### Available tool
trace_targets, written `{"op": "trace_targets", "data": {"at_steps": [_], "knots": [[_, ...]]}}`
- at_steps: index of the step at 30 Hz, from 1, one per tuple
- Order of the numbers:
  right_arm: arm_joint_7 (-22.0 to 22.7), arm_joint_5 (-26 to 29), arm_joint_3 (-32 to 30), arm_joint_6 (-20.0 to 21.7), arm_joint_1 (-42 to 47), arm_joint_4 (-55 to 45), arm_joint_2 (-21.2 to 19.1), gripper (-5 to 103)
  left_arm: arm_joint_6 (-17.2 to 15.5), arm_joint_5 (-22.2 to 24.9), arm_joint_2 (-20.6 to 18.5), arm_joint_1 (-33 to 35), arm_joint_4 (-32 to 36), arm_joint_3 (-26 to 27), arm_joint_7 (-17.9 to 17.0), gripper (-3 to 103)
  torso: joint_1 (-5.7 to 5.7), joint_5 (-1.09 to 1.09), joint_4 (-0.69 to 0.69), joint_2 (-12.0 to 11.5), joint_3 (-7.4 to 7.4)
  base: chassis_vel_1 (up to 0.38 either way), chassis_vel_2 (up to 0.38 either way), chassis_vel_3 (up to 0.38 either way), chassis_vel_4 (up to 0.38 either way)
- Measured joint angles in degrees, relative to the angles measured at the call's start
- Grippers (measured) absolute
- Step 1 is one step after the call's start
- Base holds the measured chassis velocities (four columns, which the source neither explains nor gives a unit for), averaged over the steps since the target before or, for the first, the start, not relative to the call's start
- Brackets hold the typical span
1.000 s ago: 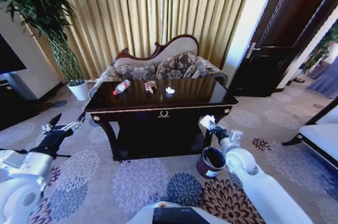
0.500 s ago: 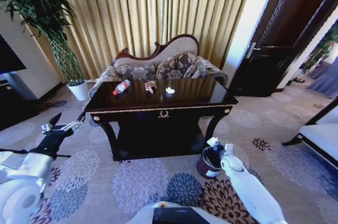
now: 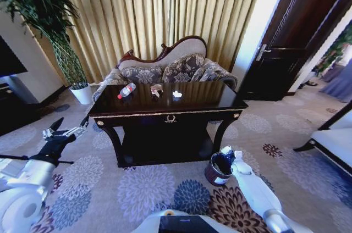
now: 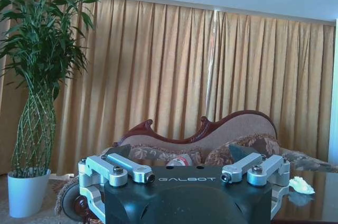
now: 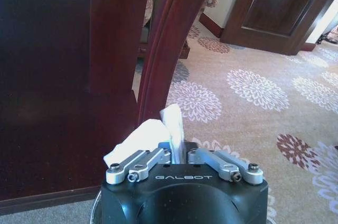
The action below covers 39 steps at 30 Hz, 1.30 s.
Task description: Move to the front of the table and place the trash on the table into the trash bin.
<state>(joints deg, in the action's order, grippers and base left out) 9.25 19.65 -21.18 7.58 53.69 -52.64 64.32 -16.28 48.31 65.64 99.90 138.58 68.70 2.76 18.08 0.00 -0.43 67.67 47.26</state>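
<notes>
The dark glossy table [image 3: 203, 98] stands straight ahead. A clear bottle with a red cap [image 3: 126, 90], a tan wrapper [image 3: 156, 90] and a white paper wad [image 3: 177, 94] lie on its top. On the carpet by the table's front right leg sits the maroon trash bin [image 3: 219, 168]. My right gripper [image 3: 226, 151] hangs just over the bin's rim, shut on another white paper wad [image 5: 142, 135]. My left gripper [image 3: 65, 132] is held open, above table height beside the table's left end; from its wrist the bottle's cap [image 4: 182, 159] and the table's wad [image 4: 302, 184] show ahead.
An ornate sofa [image 3: 165, 68] stands behind the table before gold curtains. A tall plant in a white pot [image 3: 82, 93] is at the back left, a dark door [image 3: 286, 62] at the right. The table's curved leg [image 5: 169, 39] is close to my right gripper. Flowered carpet lies all around.
My right gripper has come down with the paper wad from beside the table's front right corner to just above the trash bin. The left arm has moved slightly.
</notes>
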Motion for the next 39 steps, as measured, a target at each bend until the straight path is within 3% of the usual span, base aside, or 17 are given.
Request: {"op": "trace_targets", "data": {"at_steps": [2,5,9,12,14,15,16,19,23,29,39], "knots": [[-0.01,-0.07,-0.05,0.00,0.04,-0.04,0.04,12,0.10,-0.03,0.02,0.04,0.00,0.03,0.12,100,0.00,0.00,0.00,0.00,0.00,0.000,0.000,0.000,0.000],[-0.01,-0.09,-0.25,-0.69,0.40,-0.24,0.05,28,0.29,-0.15,0.06,-0.02,0.01,0.06,0.41,100,0.00,0.00,-0.01,0.00,0.00,0.000,0.000,0.000,0.000],[0.02,-0.05,-0.43,-1.10,0.61,-0.50,-0.17,38,0.35,-0.20,0.09,-0.04,0.02,-0.08,0.54,100,0.00,0.00,0.00,0.00,0.00,0.000,0.000,0.000,0.000],[0.06,0.02,-0.53,-1.24,0.71,-0.61,-0.46,55,0.36,-0.22,0.10,-0.06,0.02,-0.14,0.63,100,0.00,0.00,0.00,0.00,0.00,0.000,0.000,0.000,0.000],[0.07,0.05,-0.60,-1.26,0.71,-0.60,-0.51,55,0.37,-0.22,0.10,-0.08,0.02,-0.15,0.64,100,0.00,0.00,0.00,0.00,0.00,0.000,0.000,0.000,0.000],[0.11,0.08,-0.65,-1.28,0.69,-0.53,-0.59,66,0.40,-0.23,0.10,-0.12,-0.01,-0.17,0.68,100,0.00,0.00,0.00,0.00,0.00,0.000,0.000,0.000,0.000],[0.12,0.10,-0.66,-1.28,0.68,-0.53,-0.61,66,0.41,-0.23,0.10,-0.12,-0.02,-0.18,0.69,100,0.00,0.00,0.00,0.00,0.00,0.000,0.000,0.000,0.000],[0.17,0.13,-0.66,-1.29,0.67,-0.55,-0.75,83,0.54,-0.23,0.04,-0.11,-0.16,-0.18,0.71,100,0.00,0.00,0.00,0.00,0.00,0.000,0.000,0.000,0.000],[0.21,0.19,-0.65,-1.29,0.64,-0.70,-0.79,94,0.59,-0.23,0.00,-0.16,-0.30,-0.17,0.72,100,0.00,0.00,0.00,0.00,0.00,0.000,0.000,0.000,0.000],[0.23,0.21,-0.64,-1.52,0.69,-0.72,-0.68,100,0.75,-0.25,0.16,-0.13,-0.33,-0.17,1.03,100,0.00,0.00,0.00,0.00,0.00,0.000,0.000,0.000,0.000],[0.25,0.05,-0.65,-1.61,1.14,-0.80,-0.60,100,0.88,-0.29,0.15,-0.21,-0.59,-0.16,1.12,100,0.00,0.00,0.00,0.00,0.00,0.000,0.000,0.000,0.000]]}}
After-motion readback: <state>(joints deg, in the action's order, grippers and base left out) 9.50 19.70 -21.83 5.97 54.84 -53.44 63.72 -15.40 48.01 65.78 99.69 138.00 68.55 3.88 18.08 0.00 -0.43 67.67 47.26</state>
